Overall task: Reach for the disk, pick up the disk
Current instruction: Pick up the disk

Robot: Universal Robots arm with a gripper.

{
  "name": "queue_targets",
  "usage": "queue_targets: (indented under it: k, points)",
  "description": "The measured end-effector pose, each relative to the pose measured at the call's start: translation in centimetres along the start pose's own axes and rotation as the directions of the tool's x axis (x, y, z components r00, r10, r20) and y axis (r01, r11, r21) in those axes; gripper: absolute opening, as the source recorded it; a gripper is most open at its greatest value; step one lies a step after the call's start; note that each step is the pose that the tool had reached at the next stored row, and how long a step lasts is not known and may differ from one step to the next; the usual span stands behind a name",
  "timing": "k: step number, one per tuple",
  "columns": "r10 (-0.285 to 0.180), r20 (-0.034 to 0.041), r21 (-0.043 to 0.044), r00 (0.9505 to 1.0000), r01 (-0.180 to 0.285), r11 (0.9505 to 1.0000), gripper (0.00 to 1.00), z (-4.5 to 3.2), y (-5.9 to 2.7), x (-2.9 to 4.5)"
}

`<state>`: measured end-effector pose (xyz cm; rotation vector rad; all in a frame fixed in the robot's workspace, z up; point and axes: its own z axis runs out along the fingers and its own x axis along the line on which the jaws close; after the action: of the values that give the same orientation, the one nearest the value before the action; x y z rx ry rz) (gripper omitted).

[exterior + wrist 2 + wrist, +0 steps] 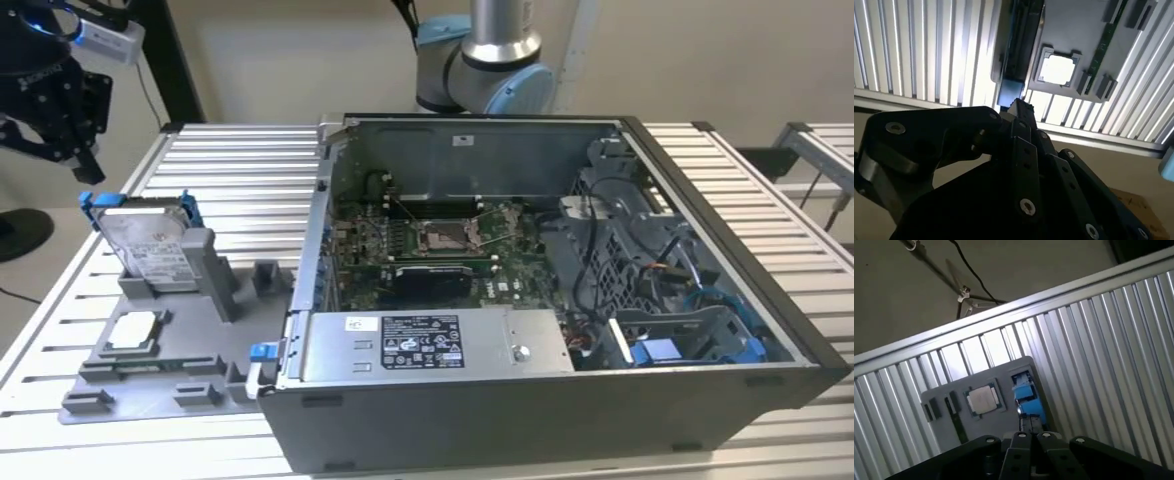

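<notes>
Gripper closed and empty, I hang above the disk, apart from it. It stands upright in the grey holder on the table, beside the computer case.

The arm is made up of a silver metal tube and grey joint housings closed with pale blue caps. The gripper is matt black, its flat linked plates fastened with round silver screws. A small pale box with a blue edge is carried at its wrist.
</notes>
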<state>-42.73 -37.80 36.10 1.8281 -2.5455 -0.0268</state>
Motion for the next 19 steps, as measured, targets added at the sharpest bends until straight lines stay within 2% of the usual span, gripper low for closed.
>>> queue_targets:
  k: [4, 7, 9, 11, 14, 19]
  points:
    - [-0.073, -0.0008, 0.0019, 0.9973, 0.073, 0.9973, 0.0, 0.01, 0.0, 0.0]
    - [-0.126, -0.0016, 0.0032, 0.992, 0.126, 0.992, 0.0, 0.01, 0.0, 0.0]
    - [-0.162, -0.0022, 0.004, 0.9867, 0.162, 0.9867, 0.0, 0.01, 0.0, 0.0]
    - [-0.198, -0.0029, 0.0047, 0.9802, 0.198, 0.9802, 0.0, 0.01, 0.0, 0.0]
    - [-0.252, -0.0037, 0.0053, 0.9678, 0.252, 0.9678, 0.0, 0.02, 0.0, 0.0]
    - [-0.339, -0.0052, 0.0049, 0.9407, 0.339, 0.9407, 0.0, 0.03, 0.0, 0.0]
